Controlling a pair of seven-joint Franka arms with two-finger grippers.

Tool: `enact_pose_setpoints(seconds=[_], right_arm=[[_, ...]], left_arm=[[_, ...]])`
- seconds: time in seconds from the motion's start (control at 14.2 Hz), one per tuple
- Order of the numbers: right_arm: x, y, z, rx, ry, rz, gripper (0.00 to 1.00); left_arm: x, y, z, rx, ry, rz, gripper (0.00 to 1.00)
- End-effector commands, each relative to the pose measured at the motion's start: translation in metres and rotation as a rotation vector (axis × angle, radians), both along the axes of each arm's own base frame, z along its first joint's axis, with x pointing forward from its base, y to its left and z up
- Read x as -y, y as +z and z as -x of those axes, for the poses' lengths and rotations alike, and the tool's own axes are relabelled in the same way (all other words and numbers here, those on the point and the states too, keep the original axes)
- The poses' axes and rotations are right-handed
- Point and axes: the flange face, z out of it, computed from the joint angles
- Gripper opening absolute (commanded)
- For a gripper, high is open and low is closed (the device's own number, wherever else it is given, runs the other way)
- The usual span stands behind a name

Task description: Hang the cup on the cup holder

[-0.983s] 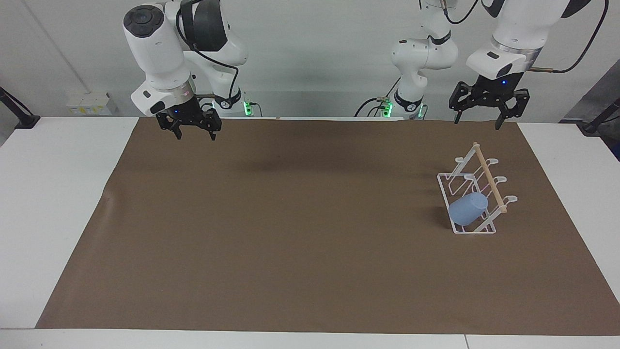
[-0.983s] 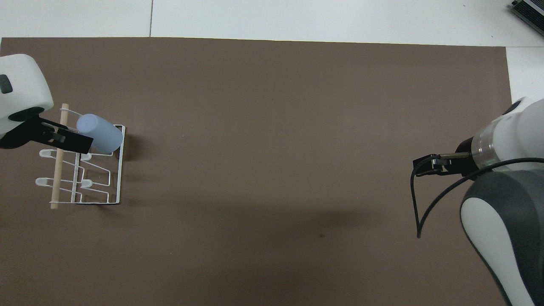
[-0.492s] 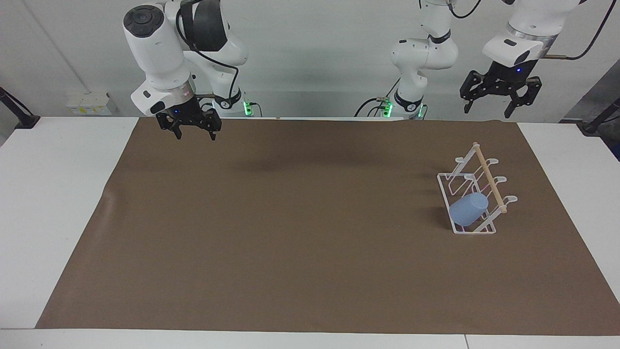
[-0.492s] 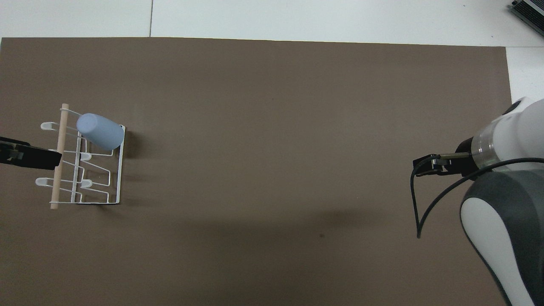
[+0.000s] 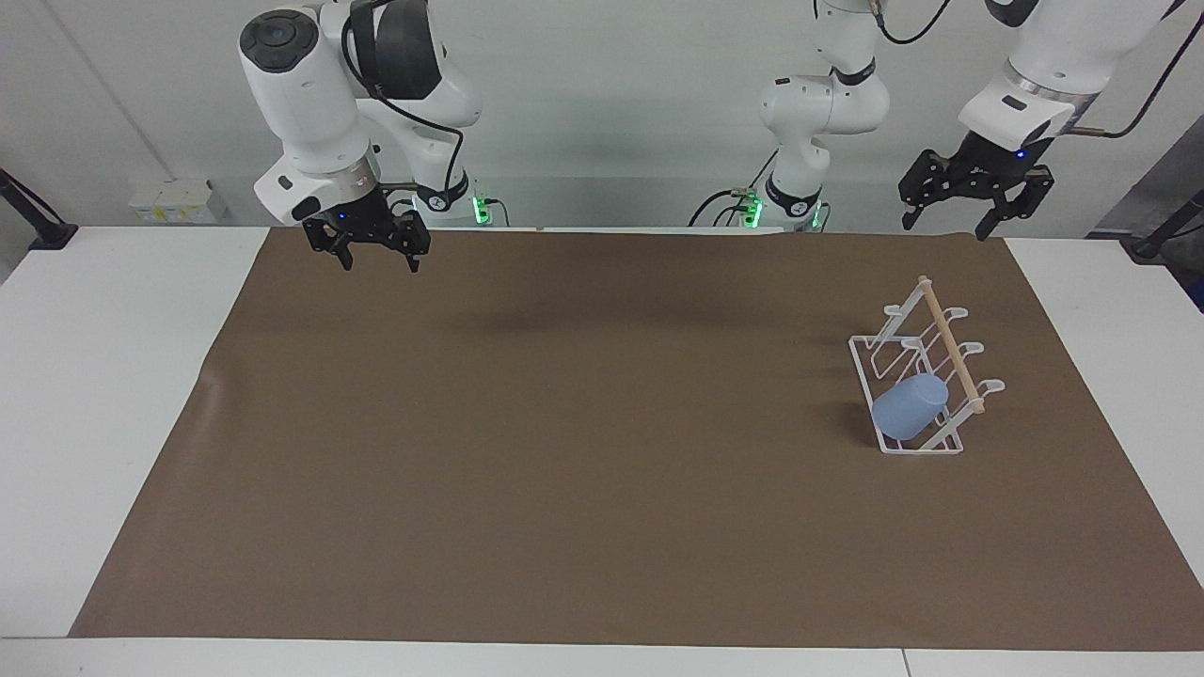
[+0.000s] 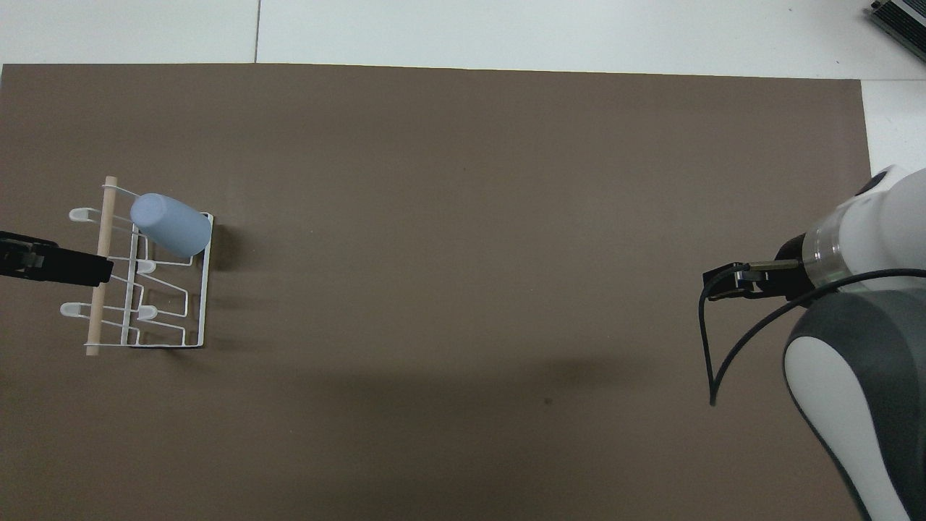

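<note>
Light-blue cup (image 5: pixel 909 406) sits on the white wire cup holder (image 5: pixel 952 350) — hung. Left claw (image 5: pixel 974 191) released, empty, raised; right claw (image 5: pixel 375 241) released, waiting. Advice: retreat clear of rack.

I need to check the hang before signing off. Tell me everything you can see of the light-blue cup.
The cup is a small, plain, matte light-blue tumbler that looks plastic, with no handle. It sits tilted on a prong of the white wire cup holder, closed base pointing up and outward, its mouth hidden against the wires. It occupies the rack's end farthest from the robots, below the wooden dowel. Only the rack touches it; neither gripper is near.
</note>
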Motion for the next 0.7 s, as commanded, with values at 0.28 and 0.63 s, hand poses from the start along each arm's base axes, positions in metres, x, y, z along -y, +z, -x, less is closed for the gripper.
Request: enact_pose_setpoints(seconds=[0.28,0.63], right_arm=[[0.0014,0.0034,0.0029,0.014,-0.011,-0.014,1.00],[0.0014,0.0034,0.0029,0.014,-0.011,-0.014,1.00]], left_arm=[[-0.0015,-0.0002,0.0045,-0.039,0.108,0.006,1.00],[-0.0024,-0.0022,0.0054,-0.043,0.114,0.006,1.00]])
